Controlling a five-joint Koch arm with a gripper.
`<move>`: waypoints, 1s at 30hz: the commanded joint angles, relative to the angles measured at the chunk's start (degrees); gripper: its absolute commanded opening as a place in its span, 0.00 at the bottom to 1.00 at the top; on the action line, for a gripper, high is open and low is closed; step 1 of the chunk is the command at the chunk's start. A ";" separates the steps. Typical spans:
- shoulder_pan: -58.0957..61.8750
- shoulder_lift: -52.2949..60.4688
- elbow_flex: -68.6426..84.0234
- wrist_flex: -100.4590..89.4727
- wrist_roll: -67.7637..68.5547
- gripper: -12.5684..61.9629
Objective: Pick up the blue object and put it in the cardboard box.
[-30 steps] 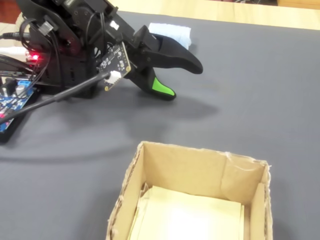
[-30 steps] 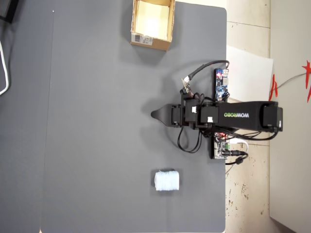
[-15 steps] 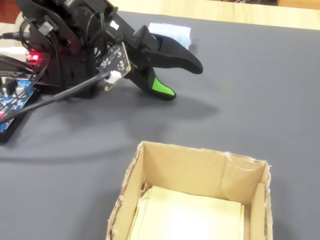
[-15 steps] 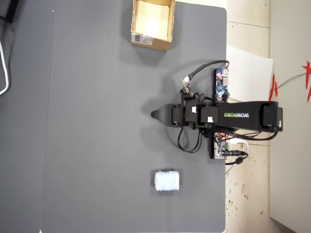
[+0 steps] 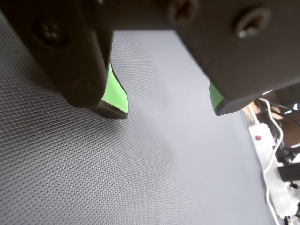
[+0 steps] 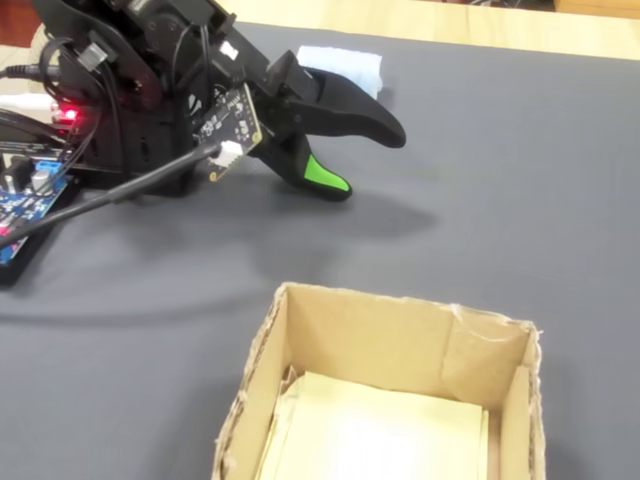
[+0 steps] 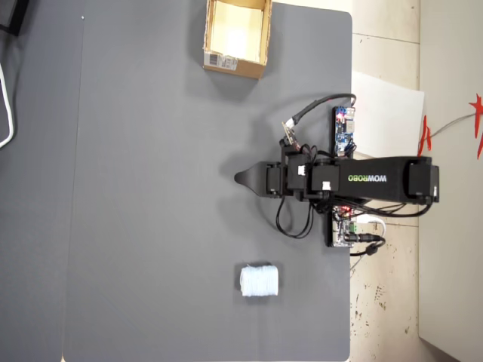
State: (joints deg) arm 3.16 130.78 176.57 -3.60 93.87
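Note:
The blue object [image 7: 259,280] is a pale blue ribbed roll lying on the grey mat, lower in the overhead view; in the fixed view the blue object [image 6: 345,63] shows partly behind the arm. The cardboard box [image 7: 234,66] stands open at the mat's top edge, with a white label on its side. Its rim [image 6: 400,303] is in the foreground of the fixed view. My gripper [image 5: 169,111] hangs low over bare mat between the two, open, with nothing between its green pads [image 5: 115,91]. The gripper [image 6: 368,162] is also in the fixed view, and the gripper [image 7: 240,179] points left in the overhead view.
The arm's base [image 7: 362,179] sits at the mat's right edge in the overhead view, with a blue circuit board [image 7: 344,130] and cables beside it. A white power strip [image 5: 265,145] lies off the mat in the wrist view. White paper [image 7: 389,105] lies on the floor.

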 commanded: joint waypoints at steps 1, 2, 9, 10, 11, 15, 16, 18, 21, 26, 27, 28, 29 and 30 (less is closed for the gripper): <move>-1.23 4.92 -0.09 5.36 1.14 0.62; -2.20 4.92 -0.97 6.15 1.14 0.62; -10.55 4.92 -9.84 15.91 1.14 0.62; -12.57 4.83 -10.90 16.08 1.32 0.62; -13.97 4.83 -11.51 16.35 1.49 0.62; -19.78 4.48 -13.71 17.40 1.93 0.62; -21.18 4.39 -14.24 17.49 2.20 0.62; -27.95 4.04 -16.35 17.49 3.16 0.62; -32.34 0.53 -20.21 17.49 3.25 0.62; -36.12 -4.04 -26.37 18.72 5.62 0.62; -36.39 -5.19 -27.42 19.16 6.33 0.62; -36.56 -6.59 -28.92 19.16 7.82 0.62; -36.83 -7.82 -30.23 19.42 9.40 0.62; -37.18 -9.58 -33.22 22.59 12.39 0.62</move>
State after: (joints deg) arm -33.22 121.73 151.26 17.67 98.35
